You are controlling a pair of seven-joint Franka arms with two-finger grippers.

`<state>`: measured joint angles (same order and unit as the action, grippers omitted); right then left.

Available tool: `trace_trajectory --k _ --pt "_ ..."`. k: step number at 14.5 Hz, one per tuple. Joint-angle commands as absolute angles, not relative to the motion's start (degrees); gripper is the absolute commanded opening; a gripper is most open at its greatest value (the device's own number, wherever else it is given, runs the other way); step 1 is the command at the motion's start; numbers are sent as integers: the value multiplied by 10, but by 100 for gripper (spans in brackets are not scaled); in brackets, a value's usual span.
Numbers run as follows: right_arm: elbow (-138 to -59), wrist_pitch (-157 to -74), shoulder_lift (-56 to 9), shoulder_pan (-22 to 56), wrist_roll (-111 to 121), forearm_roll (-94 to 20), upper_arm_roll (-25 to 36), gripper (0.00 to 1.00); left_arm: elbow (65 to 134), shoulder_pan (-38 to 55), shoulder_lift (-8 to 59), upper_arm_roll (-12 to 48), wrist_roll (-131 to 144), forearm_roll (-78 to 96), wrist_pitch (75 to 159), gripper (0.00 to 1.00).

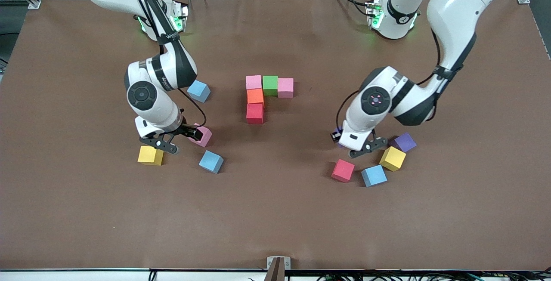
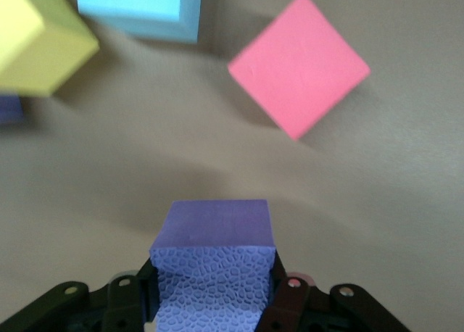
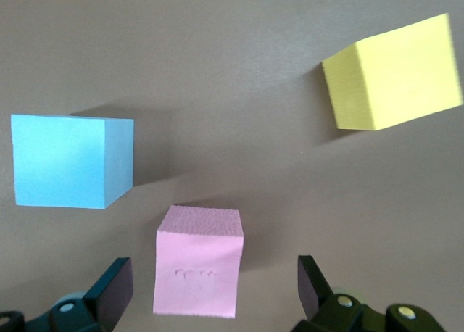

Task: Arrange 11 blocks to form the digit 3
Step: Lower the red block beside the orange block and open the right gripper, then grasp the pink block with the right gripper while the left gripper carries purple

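Observation:
A partial figure in the middle of the table has a row of pink (image 1: pixel 253 81), green (image 1: pixel 270 84) and pink (image 1: pixel 285 87) blocks. An orange block (image 1: pixel 255 96) and a red block (image 1: pixel 255 113) run down from the first pink, toward the front camera. My right gripper (image 1: pixel 183 140) (image 3: pixel 214 288) is open, with its jaws above a loose pink block (image 1: pixel 204 136) (image 3: pixel 197 270) and not touching it. My left gripper (image 1: pixel 366 148) (image 2: pixel 214 288) is shut on a purple block (image 2: pixel 214 263) over the table. The hand hides this block in the front view.
By the right gripper lie a yellow block (image 1: pixel 150 155) and two light blue blocks (image 1: pixel 211 161) (image 1: pixel 199 91). By the left gripper lie red (image 1: pixel 343 170), light blue (image 1: pixel 373 175), yellow (image 1: pixel 392 158) and purple (image 1: pixel 403 142) blocks.

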<state>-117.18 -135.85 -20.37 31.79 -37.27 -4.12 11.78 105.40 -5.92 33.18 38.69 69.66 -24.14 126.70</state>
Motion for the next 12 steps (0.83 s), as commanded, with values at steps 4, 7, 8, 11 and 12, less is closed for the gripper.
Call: trace_trajectory --k 4,7,8,11,12 --pt "-1199 -1442 -234 337 -384 -73 114 100 999 25 370 382 1036 -238 1257 42" --pt "-1208 -1443 -238 337 -385 -76 114 100 970 68 394 381 1196 -237 1257 42" --pt "-1209 -1443 -239 337 -386 -77 114 100 957 82 405 379 1246 -236 1258 42" --pt "-1216 -1442 -239 344 -407 -77 114 83 928 133 427 353 1426 -234 1259 42" --pt "-1216 -1442 -239 346 -407 -77 114 76 928 150 428 342 1463 -231 1262 42"
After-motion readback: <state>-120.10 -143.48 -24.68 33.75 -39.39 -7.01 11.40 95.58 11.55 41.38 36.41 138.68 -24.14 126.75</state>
